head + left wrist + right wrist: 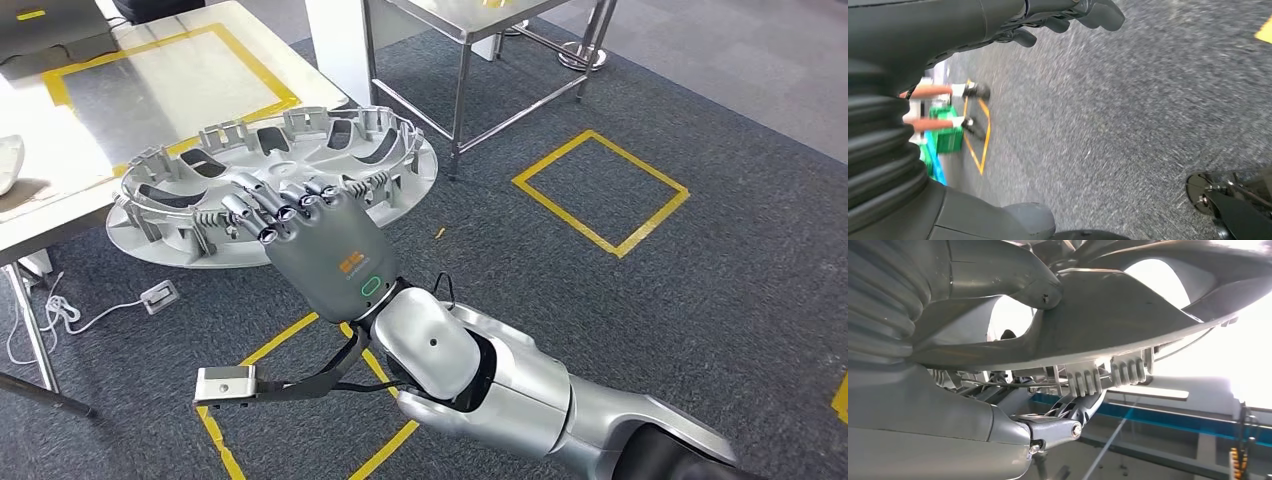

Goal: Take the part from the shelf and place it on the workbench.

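Part: the silver-grey round plastic wheel cover (300, 160) lies with its ribbed inner side up, and it is tilted. Its far edge is over the corner of the surface, and its near edge reaches out past the corner, above the floor.
Right hand: the grey right hand (320, 245) comes in from below on a silver arm (500, 385) and holds the wheel cover at its near rim. Its fingers (275, 210) are curled over the rim from above, clamped on the cover. In the right wrist view the thick grey thumb (998, 275) presses against the smooth face of the cover (1108, 315).
Left hand: in the left wrist view the dark left hand (1068, 15) hangs over the floor. Its fingers are bent and a little apart, with nothing in them.
Surface: the pale, shiny surface (130, 110) stands at the far left. A rectangle of yellow tape (250, 70) is marked on its top.
Floor: the dark grey carpet floor (700, 250) carries a yellow tape square (600, 190) to the right of the cover, and more yellow tape lines (290, 335) just under the arm.
Room: a metal-legged table (470, 70) stands behind the cover. A white cable with a small socket box (160, 295) lies on the floor near the leg of the surface.
Behind the robot: the left wrist view shows a person's lower legs in dark shoes (975, 90) beside a green crate (945, 135); this view is blurred.
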